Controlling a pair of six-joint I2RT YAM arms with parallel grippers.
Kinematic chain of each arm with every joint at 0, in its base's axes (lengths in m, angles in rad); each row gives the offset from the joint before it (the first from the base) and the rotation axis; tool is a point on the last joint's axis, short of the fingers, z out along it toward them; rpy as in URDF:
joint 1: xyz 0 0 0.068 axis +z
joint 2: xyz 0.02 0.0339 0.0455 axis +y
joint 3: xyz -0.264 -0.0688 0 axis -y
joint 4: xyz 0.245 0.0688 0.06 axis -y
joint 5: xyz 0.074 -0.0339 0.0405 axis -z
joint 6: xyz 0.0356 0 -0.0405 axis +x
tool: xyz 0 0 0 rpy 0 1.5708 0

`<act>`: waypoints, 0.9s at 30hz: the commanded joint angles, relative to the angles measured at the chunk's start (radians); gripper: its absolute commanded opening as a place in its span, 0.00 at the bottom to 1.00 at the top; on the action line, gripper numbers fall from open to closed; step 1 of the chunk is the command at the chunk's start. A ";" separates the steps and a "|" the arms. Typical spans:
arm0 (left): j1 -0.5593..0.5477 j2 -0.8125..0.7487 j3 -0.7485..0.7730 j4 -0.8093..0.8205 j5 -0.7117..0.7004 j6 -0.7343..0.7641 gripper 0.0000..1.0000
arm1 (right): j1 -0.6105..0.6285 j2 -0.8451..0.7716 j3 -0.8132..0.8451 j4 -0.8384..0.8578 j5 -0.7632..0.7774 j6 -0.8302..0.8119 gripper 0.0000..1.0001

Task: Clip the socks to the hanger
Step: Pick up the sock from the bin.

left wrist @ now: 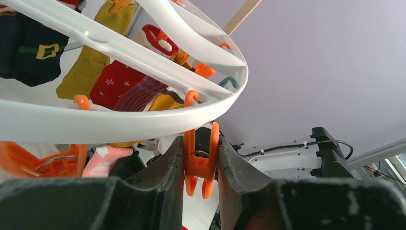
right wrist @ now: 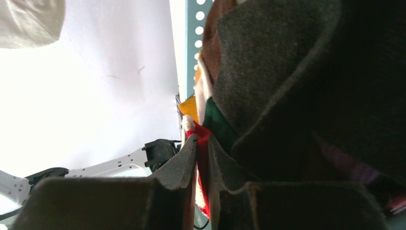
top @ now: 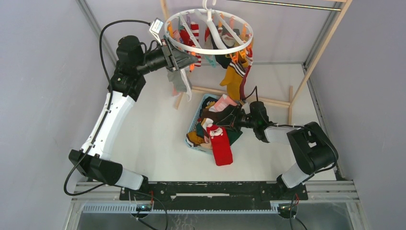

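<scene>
Orange clip at the hanger's eight-o'clock rim sits clamped in your left gripper, so squeeze it wide while your right gripper, pinching a red sock in the basket at six o'clock, lifts it.

The hanger is a white spoked ring hung by its hook, with orange and teal clips dangling under the rim. Already pegged to it are a mustard sock, a red snowflake sock, a dark buckle-print sock and a grey sock on the near-left. One orange clip is squeezed in my left pincer. The other socks lie heaped in the basket. A red sock, nipped in my right pincer, trails over the basket's near edge.
</scene>
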 commanded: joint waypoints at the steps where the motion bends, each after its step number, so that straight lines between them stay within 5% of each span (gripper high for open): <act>1: 0.011 -0.035 -0.002 0.031 0.017 -0.006 0.00 | -0.004 -0.021 -0.014 0.155 -0.002 0.055 0.14; 6: 0.011 -0.034 -0.002 0.031 0.022 -0.010 0.00 | 0.025 -0.091 -0.061 0.399 -0.023 0.083 0.04; 19: 0.011 -0.030 -0.021 0.088 0.102 -0.062 0.00 | 0.171 -0.147 -0.014 0.911 0.047 -0.039 0.00; 27: 0.010 -0.038 -0.033 0.109 0.143 -0.087 0.00 | 0.174 -0.070 0.094 0.981 0.039 0.011 0.00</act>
